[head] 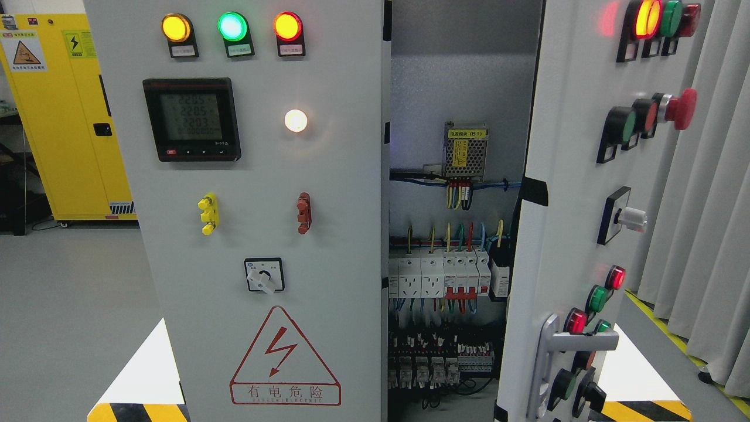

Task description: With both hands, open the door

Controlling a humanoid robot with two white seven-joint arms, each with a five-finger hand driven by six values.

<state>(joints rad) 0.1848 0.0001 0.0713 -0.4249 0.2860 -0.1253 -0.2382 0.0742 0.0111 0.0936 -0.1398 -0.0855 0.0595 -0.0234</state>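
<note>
Standing open at the right, the right door (577, 193) is swung out toward the camera, so its face is seen edge-on with its buttons and lamps stacked down it and a silver handle (554, 351) near the bottom. Beside it the left door (328, 234) is shut and fills the middle of the view, with a red-bordered warning triangle (284, 358) low on its face. Between the two doors the cabinet interior (451, 88) shows: a grey back wall, then a row of white breakers (448, 275) with coloured wires above and below. A yellow cabinet (64, 117) stands well apart at the far left, and grey curtains (703, 205) hang at the far right. On the left door sit a black meter (191, 119), three lit lamps (232, 26) above it, and a small rotary switch (264, 275). Neither robot hand is in view, so I cannot tell how their fingers stand.
</note>
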